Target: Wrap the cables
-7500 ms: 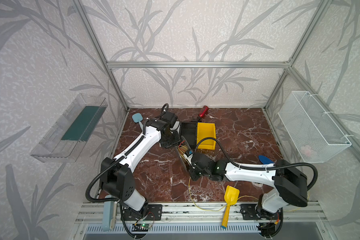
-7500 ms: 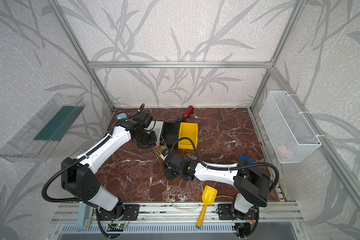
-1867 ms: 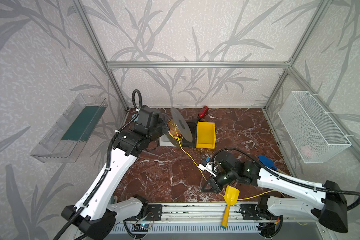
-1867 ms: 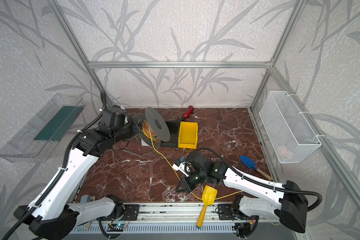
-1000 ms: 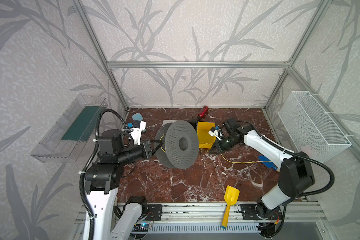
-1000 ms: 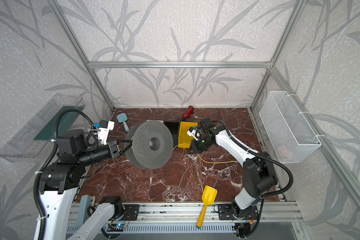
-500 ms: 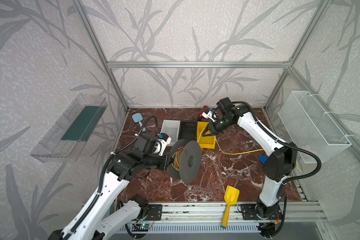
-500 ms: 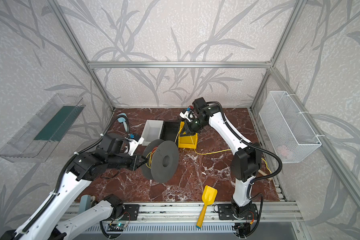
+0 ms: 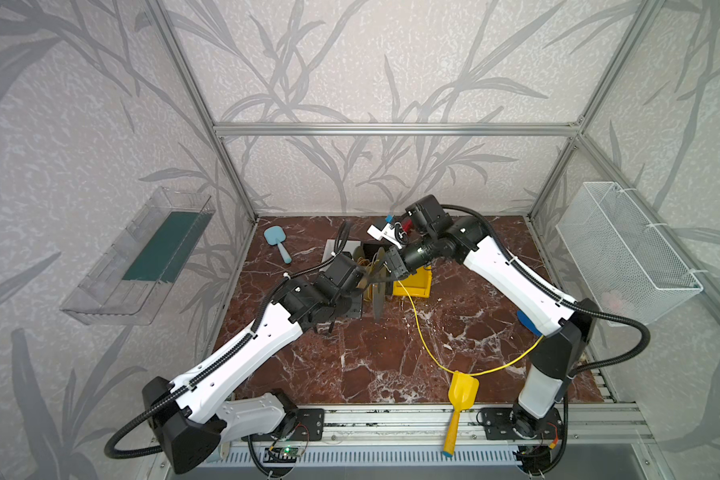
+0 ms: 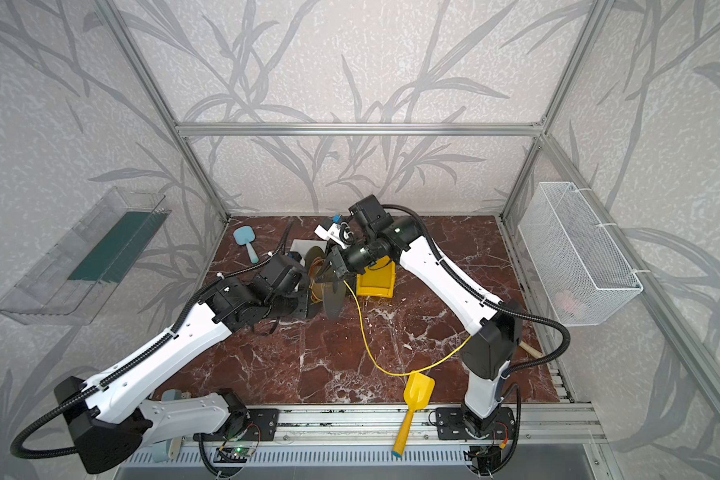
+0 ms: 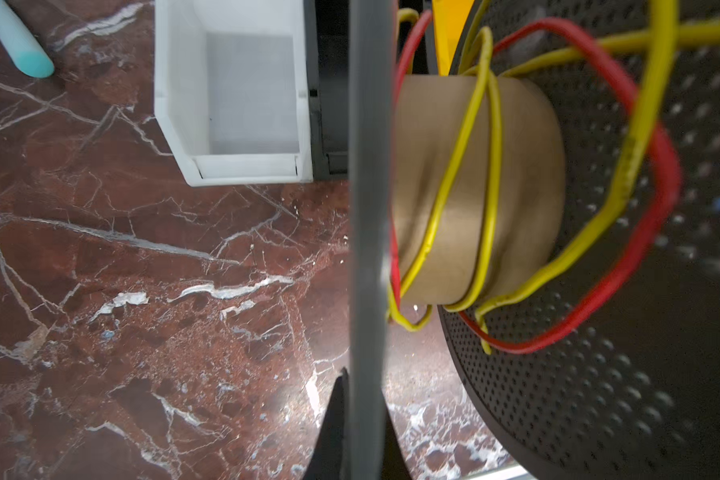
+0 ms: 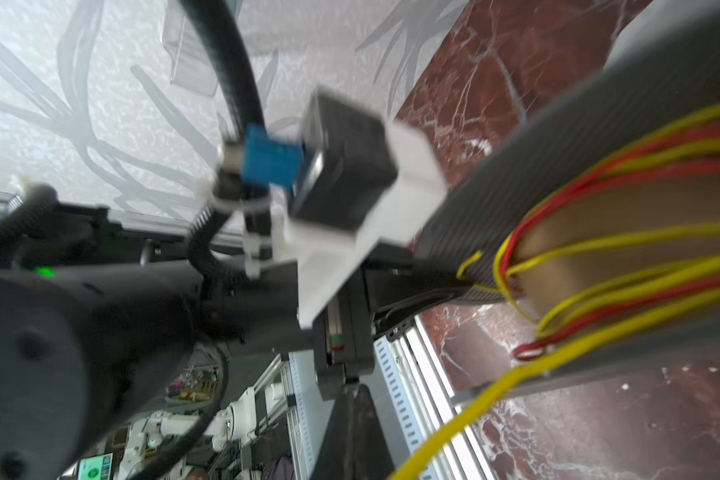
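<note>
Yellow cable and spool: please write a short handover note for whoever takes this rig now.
Left gripper: shut on the spool, gripping its grey flange; the spool is held up off the table.
Right gripper: shut on the cable, right beside the spool.
Done: a few loose turns sit on the core.
Left: a long slack run lies across the table, past the shovel; wind it on.
</note>
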